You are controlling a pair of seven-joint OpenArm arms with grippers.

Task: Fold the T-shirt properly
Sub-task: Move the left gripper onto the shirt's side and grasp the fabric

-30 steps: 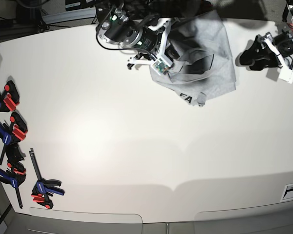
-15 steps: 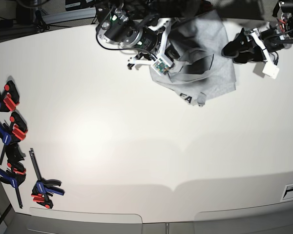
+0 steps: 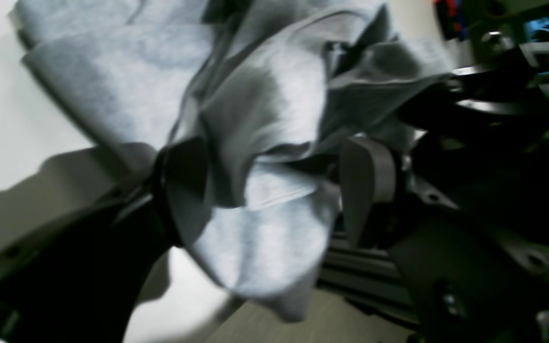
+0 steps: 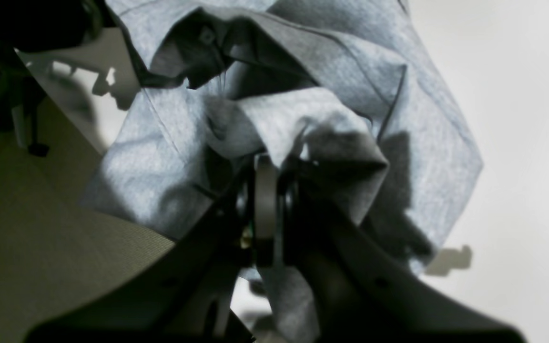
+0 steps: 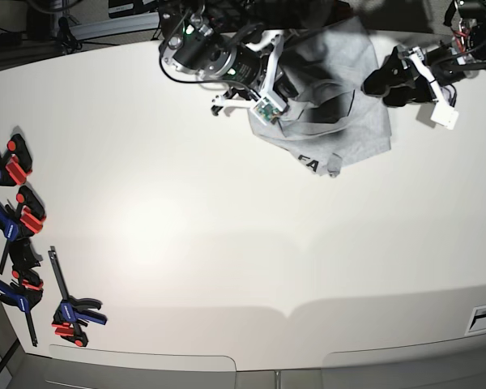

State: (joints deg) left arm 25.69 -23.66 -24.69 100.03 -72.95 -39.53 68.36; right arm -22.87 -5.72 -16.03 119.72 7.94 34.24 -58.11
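T-shirt (image 5: 340,105) at table's (image 5: 243,243) far edge, clamps (image 5: 20,243) far left.

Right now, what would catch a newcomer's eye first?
The crumpled grey T-shirt bunched at the table's far edge, with the right gripper shut on a fold of it. The left gripper stands open around another fold. Red-and-blue clamps line the base view's left edge.

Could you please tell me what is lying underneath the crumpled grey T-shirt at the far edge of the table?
The T-shirt rests on the white table, bunched, with black lettering showing at its near hem. The right gripper pinches a fold. Anything beneath the cloth is covered.
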